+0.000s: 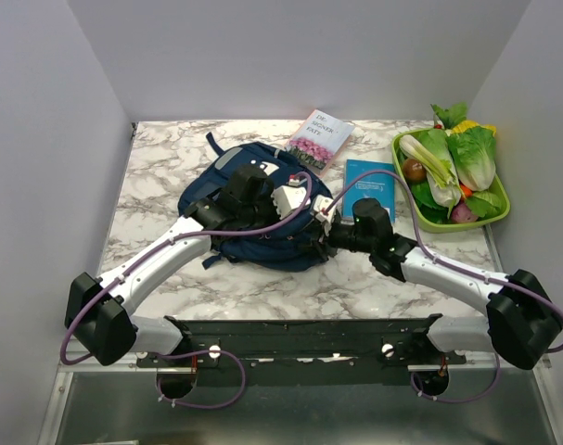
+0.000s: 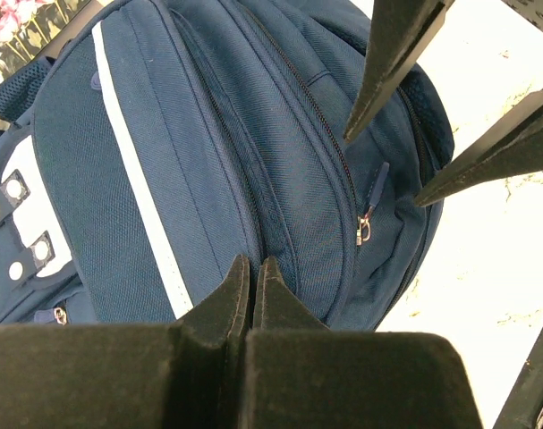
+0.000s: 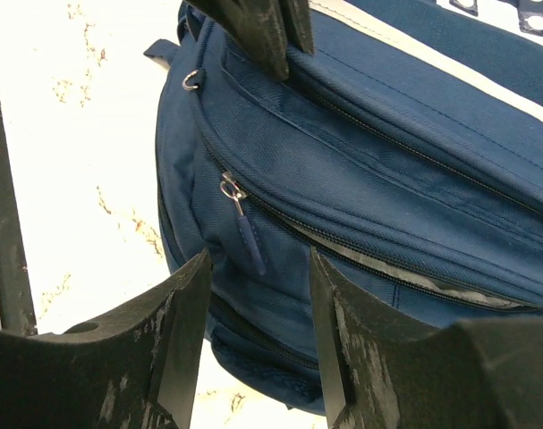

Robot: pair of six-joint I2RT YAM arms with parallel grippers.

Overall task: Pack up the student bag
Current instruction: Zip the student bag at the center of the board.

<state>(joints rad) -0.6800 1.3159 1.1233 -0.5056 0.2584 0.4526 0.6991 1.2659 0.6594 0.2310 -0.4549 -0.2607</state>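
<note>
The student bag (image 1: 253, 222), a navy backpack with a pale stripe, lies in the middle of the marble table. My left gripper (image 2: 253, 268) is shut, its tips resting against a fabric fold on the bag's top; I cannot tell whether cloth is pinched. My right gripper (image 3: 259, 259) is open at the bag's right end, its fingers on either side of a blue zipper pull (image 3: 250, 241) without touching it. Beside that pull the zipper shows a narrow gap with grey lining (image 3: 405, 273). The right fingers (image 2: 383, 71) also show in the left wrist view, above the same pull (image 2: 371, 201).
A book with a pink flower cover (image 1: 320, 137) lies behind the bag. A teal booklet (image 1: 369, 185) lies to its right. A green tray (image 1: 490, 218) of vegetables stands at the back right. White walls close in both sides and the back.
</note>
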